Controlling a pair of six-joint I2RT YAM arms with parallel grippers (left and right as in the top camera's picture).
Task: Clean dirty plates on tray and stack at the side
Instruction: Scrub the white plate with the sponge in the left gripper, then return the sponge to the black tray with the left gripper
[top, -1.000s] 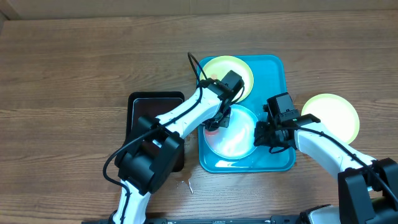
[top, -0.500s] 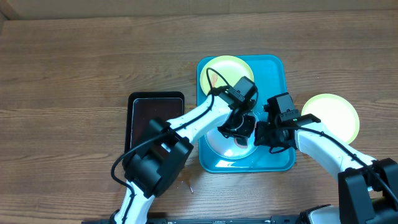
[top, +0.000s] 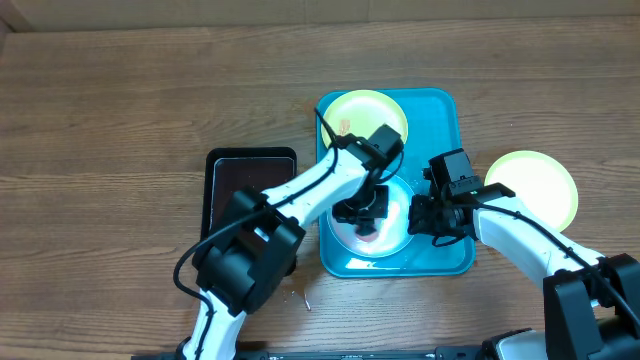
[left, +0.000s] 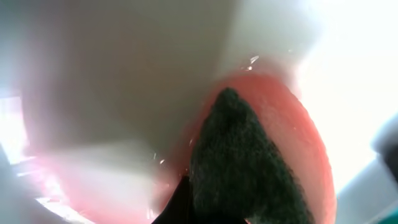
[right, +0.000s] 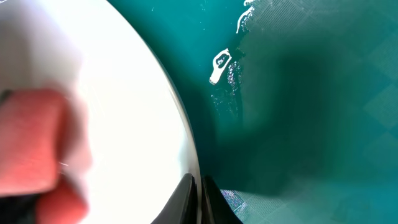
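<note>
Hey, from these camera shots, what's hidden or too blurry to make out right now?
Left gripper: jaws hidden by its own wrist overhead; the left wrist view is too close and blurred.
Light blue round plastic plate: how smeared it is stays unclear; the left gripper covers its centre overhead, and the wrist views are blurred.
Black rectangular tray: near left corner under the left arm, overhead.
Pale yellow-green round plate on the turquoise rectangular tray: near edge under the left arm, overhead.
</note>
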